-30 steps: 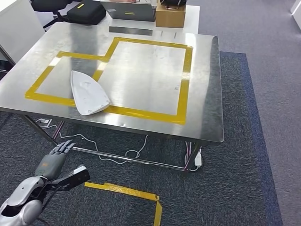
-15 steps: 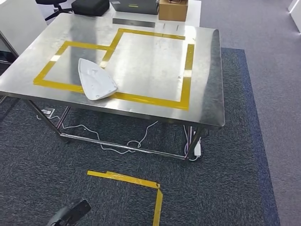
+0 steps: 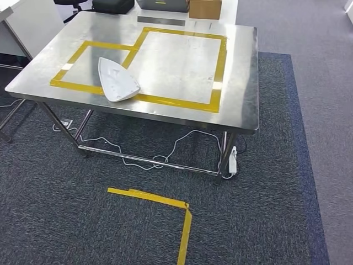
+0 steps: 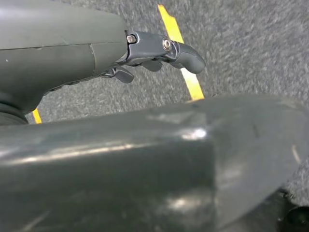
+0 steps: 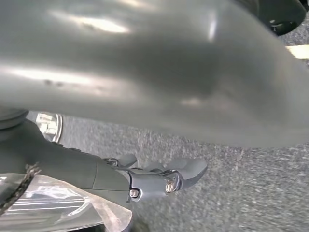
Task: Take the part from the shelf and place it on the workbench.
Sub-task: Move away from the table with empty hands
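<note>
On the workbench (image 3: 241, 83) we see the white part (image 3: 117, 81) lying flat, its pointed end toward the far-left. Our left hand (image 4: 160, 50) and right hand (image 5: 160, 179) hold nothing, fingers extended.

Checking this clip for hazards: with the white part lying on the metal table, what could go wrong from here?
The white part lies across the yellow tape near the front edge of the table; a bump might push it off. Cables and a power strip lie under the table; stepping closer could snag them.

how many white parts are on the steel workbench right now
1. The white part lies near the front left of the workbench, across the yellow tape outline. Items at the far edge are cropped, so more could be hidden.
</note>
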Tool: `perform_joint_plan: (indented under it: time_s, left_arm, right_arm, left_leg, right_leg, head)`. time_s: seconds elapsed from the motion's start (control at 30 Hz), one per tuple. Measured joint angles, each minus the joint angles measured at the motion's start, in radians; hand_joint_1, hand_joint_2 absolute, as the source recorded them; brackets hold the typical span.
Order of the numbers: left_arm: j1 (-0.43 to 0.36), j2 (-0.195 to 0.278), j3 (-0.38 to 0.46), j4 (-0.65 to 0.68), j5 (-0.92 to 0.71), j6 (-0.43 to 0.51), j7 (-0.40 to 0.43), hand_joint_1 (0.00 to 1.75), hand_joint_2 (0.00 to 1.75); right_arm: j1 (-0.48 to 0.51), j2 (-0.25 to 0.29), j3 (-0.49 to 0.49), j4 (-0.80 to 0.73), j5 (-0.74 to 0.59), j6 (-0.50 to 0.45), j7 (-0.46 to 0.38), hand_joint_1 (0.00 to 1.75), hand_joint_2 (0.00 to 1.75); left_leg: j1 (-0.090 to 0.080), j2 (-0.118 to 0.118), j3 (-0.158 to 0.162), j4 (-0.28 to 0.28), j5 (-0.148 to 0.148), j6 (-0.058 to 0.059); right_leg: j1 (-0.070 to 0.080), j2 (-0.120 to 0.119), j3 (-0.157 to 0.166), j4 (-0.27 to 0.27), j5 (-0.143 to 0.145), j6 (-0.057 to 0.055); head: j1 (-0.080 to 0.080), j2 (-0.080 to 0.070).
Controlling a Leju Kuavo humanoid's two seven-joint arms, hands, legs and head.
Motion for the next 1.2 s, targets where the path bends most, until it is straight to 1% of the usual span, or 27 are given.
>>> perform_joint_plan:
  time_s: [0.07,0.13,0.17,0.2,0.27,0.3,0.33,0.37,0.4,0.43,0.47,0.53,0.57,0.6,0.67,0.7,0.73,0.8,0.83,0.87,0.9,0.97,1.03,1.07,1.13,1.17,1.2]
  left_arm:
    - [-0.015,0.006,-0.044,0.003,0.034,0.014,-0.017,0.00,0.00]
    - [-0.025,0.009,-0.079,0.008,0.061,0.025,-0.031,0.00,0.00]
    - [-0.030,0.011,-0.094,0.011,0.071,0.028,-0.036,0.00,0.00]
    - [-0.034,0.012,-0.106,0.013,0.077,0.030,-0.039,0.00,0.00]
    - [-0.041,0.014,-0.122,0.016,0.081,0.032,-0.042,0.00,0.00]
    - [-0.043,0.014,-0.128,0.018,0.081,0.033,-0.042,0.00,0.00]
    - [-0.045,0.014,-0.133,0.019,0.081,0.033,-0.042,0.00,0.00]
    - [-0.048,0.014,-0.138,0.021,0.082,0.033,-0.043,0.00,0.00]
    - [-0.050,0.014,-0.142,0.023,0.082,0.033,-0.043,0.00,0.00]
    - [-0.051,0.014,-0.144,0.024,0.082,0.033,-0.043,0.00,0.00]
    - [-0.053,0.013,-0.146,0.024,0.082,0.033,-0.043,0.00,0.00]
    - [-0.056,0.013,-0.148,0.025,0.082,0.033,-0.043,0.00,0.00]
    - [-0.057,0.013,-0.151,0.025,0.082,0.033,-0.043,0.00,0.00]
    - [-0.058,0.014,-0.154,0.026,0.082,0.033,-0.043,0.00,0.00]
    - [-0.058,0.016,-0.160,0.026,0.083,0.034,-0.043,0.00,0.00]
    - [-0.057,0.017,-0.162,0.027,0.083,0.034,-0.043,0.00,0.00]
    - [-0.057,0.018,-0.164,0.028,0.085,0.034,-0.044,0.00,0.00]
    - [-0.057,0.020,-0.165,0.030,0.094,0.040,-0.049,0.00,0.00]
    - [-0.059,0.021,-0.166,0.030,0.103,0.046,-0.055,0.00,0.00]
    - [-0.060,0.022,-0.168,0.031,0.115,0.052,-0.062,0.00,0.00]
    - [-0.060,0.024,-0.170,0.031,0.127,0.059,-0.070,0.00,0.00]
    - [-0.061,0.029,-0.172,0.031,0.151,0.066,-0.086,0.00,0.00]
    - [-0.063,0.036,-0.177,0.031,0.173,0.070,-0.099,0.00,0.00]
    - [-0.065,0.038,-0.184,0.031,0.184,0.071,-0.105,0.00,0.00]
    - [-0.070,0.044,-0.203,0.030,0.202,0.073,-0.115,0.00,0.00]
    - [-0.073,0.045,-0.212,0.031,0.210,0.073,-0.120,0.00,0.00]
    - [-0.076,0.046,-0.221,0.031,0.217,0.073,-0.126,0.00,0.00]
  right_arm:
    - [0.009,0.007,-0.020,-0.007,-0.004,0.000,-0.002,0.00,0.00]
    - [0.014,0.009,-0.030,-0.010,-0.012,0.000,-0.006,0.00,0.00]
    - [0.017,0.010,-0.034,-0.010,-0.016,0.000,-0.008,0.00,0.00]
    - [0.020,0.010,-0.037,-0.010,-0.018,0.000,-0.008,0.00,0.00]
    - [0.023,0.010,-0.043,-0.011,-0.019,0.000,-0.009,0.00,0.00]
    - [0.023,0.010,-0.044,-0.011,-0.019,0.000,-0.009,0.00,0.00]
    - [0.024,0.010,-0.045,-0.011,-0.019,0.000,-0.009,0.00,0.00]
    - [0.024,0.010,-0.046,-0.011,-0.019,0.000,-0.009,0.00,0.00]
    - [0.025,0.010,-0.047,-0.011,-0.019,0.000,-0.009,0.00,0.00]
    - [0.026,0.010,-0.049,-0.011,-0.019,0.000,-0.009,0.00,0.00]
    - [0.027,0.010,-0.052,-0.012,-0.019,0.000,-0.009,0.00,0.00]
    - [0.028,0.010,-0.057,-0.013,-0.019,0.000,-0.010,0.00,0.00]
    - [0.029,0.010,-0.060,-0.014,-0.019,0.000,-0.011,0.00,0.00]
    - [0.031,0.010,-0.062,-0.015,-0.019,0.000,-0.011,0.00,0.00]
    - [0.035,0.011,-0.063,-0.015,-0.019,0.000,-0.011,0.00,0.00]
    - [0.036,0.011,-0.063,-0.015,-0.019,0.000,-0.011,0.00,0.00]
    - [0.036,0.012,-0.063,-0.016,-0.020,0.000,-0.011,0.00,0.00]
    - [0.037,0.013,-0.063,-0.017,-0.026,0.000,-0.013,0.00,0.00]
    - [0.036,0.013,-0.063,-0.017,-0.031,0.000,-0.015,0.00,0.00]
    - [0.035,0.013,-0.062,-0.017,-0.038,0.000,-0.018,0.00,0.00]
    - [0.033,0.013,-0.060,-0.017,-0.046,0.000,-0.022,0.00,0.00]
    - [0.029,0.012,-0.054,-0.017,-0.063,0.000,-0.031,0.00,0.00]
    - [0.019,0.008,-0.041,-0.016,-0.086,0.000,-0.044,0.00,0.00]
    - [0.012,0.004,-0.030,-0.015,-0.101,0.000,-0.054,0.00,0.00]
    - [-0.006,-0.004,-0.005,-0.011,-0.135,0.000,-0.075,0.00,0.00]
    - [-0.013,-0.009,0.008,-0.008,-0.154,-0.001,-0.087,0.00,0.00]
    - [-0.020,-0.014,0.019,-0.005,-0.170,-0.001,-0.097,0.00,0.00]
  left_leg:
    - [-0.004,-0.001,0.036,-0.075,-0.016,0.010]
    - [-0.004,0.002,0.019,-0.085,-0.008,0.023]
    - [-0.002,0.005,0.007,-0.087,0.000,0.032]
    - [0.000,0.007,-0.007,-0.089,0.011,0.040]
    - [-0.002,0.011,-0.035,-0.089,0.034,0.050]
    - [-0.005,0.012,-0.049,-0.089,0.045,0.051]
    - [-0.008,0.013,-0.063,-0.088,0.057,0.052]
    - [-0.011,0.014,-0.077,-0.087,0.068,0.053]
    - [-0.014,0.014,-0.091,-0.087,0.080,0.053]
    - [-0.016,0.014,-0.104,-0.086,0.092,0.053]
    - [-0.018,0.014,-0.114,-0.085,0.103,0.051]
    - [-0.020,0.013,-0.127,-0.083,0.124,0.046]
    - [-0.019,0.013,-0.132,-0.082,0.135,0.041]
    - [-0.019,0.012,-0.137,-0.083,0.147,0.036]
    - [-0.017,0.007,-0.151,-0.077,0.138,0.024]
    - [-0.016,0.004,-0.161,-0.054,0.105,0.017]
    - [-0.013,0.002,-0.174,-0.008,0.052,0.009]
    - [-0.005,0.002,-0.199,0.125,-0.044,-0.005]
    - [0.000,0.002,-0.202,0.183,-0.062,-0.011]
    - [0.004,0.002,-0.194,0.213,-0.054,-0.015]
    - [0.008,0.002,-0.171,0.210,-0.028,-0.020]
    - [0.016,0.002,-0.084,0.113,0.017,-0.028]
    - [0.016,-0.002,-0.004,-0.010,0.008,-0.023]
    - [0.013,-0.003,0.012,-0.045,-0.005,-0.017]
    - [0.011,-0.002,0.003,-0.062,-0.007,0.002]
    - [0.011,0.001,-0.010,-0.064,0.000,0.011]
    - [0.011,0.004,-0.024,-0.065,0.011,0.023]
  right_leg:
    - [0.002,0.000,-0.017,0.007,0.017,0.010]
    - [0.001,0.003,-0.033,0.011,0.025,0.021]
    - [0.001,0.006,-0.045,0.024,0.005,0.026]
    - [0.001,0.010,-0.060,0.055,-0.032,0.031]
    - [-0.001,0.016,-0.090,0.165,-0.130,0.036]
    - [-0.001,0.017,-0.099,0.227,-0.161,0.037]
    - [-0.001,0.017,-0.098,0.271,-0.167,0.036]
    - [0.000,0.017,-0.084,0.286,-0.149,0.033]
    - [0.001,0.017,-0.053,0.265,-0.115,0.029]
    - [0.004,0.017,-0.005,0.211,-0.081,0.023]
    - [0.008,0.018,0.056,0.132,-0.063,0.015]
    - [0.016,0.019,0.165,-0.034,-0.073,0.002]
    - [0.020,0.019,0.192,-0.084,-0.084,-0.002]
    - [0.021,0.018,0.197,-0.107,-0.085,-0.004]
    - [0.017,0.013,0.176,-0.109,-0.065,-0.014]
    - [0.014,0.010,0.164,-0.111,-0.052,-0.020]
    - [0.011,0.006,0.150,-0.109,-0.041,-0.025]
    - [0.011,0.002,0.116,-0.095,-0.023,-0.028]
    - [0.010,0.000,0.096,-0.084,-0.016,-0.027]
    - [0.009,-0.001,0.076,-0.071,-0.009,-0.026]
    - [0.008,-0.002,0.056,-0.056,-0.004,-0.023]
    - [0.005,-0.001,0.017,-0.025,0.006,-0.014]
    - [0.005,-0.001,-0.014,0.001,0.017,-0.003]
    - [0.006,0.000,-0.025,0.008,0.024,0.004]
    - [0.004,0.002,-0.042,0.013,0.039,0.017]
    - [0.002,0.005,-0.052,0.020,0.030,0.023]
    - [0.001,0.009,-0.064,0.040,0.003,0.029]
  head:
    - [0.001,0.000]
    - [0.001,0.000]
    - [0.004,0.000]
    - [0.008,0.000]
    - [0.020,0.000]
    - [0.024,0.000]
    - [0.026,0.000]
    - [0.027,0.000]
    - [0.028,0.000]
    - [0.030,0.000]
    - [0.032,0.000]
    - [0.034,0.000]
    - [0.034,0.000]
    - [0.035,0.000]
    - [0.035,0.000]
    - [0.034,0.000]
    - [0.033,0.000]
    - [0.031,0.000]
    - [0.032,0.000]
    - [0.032,0.000]
    - [0.032,0.000]
    - [0.031,0.000]
    - [0.029,0.000]
    - [0.029,0.000]
    - [0.028,0.000]
    - [0.029,0.000]
    - [0.030,0.000]
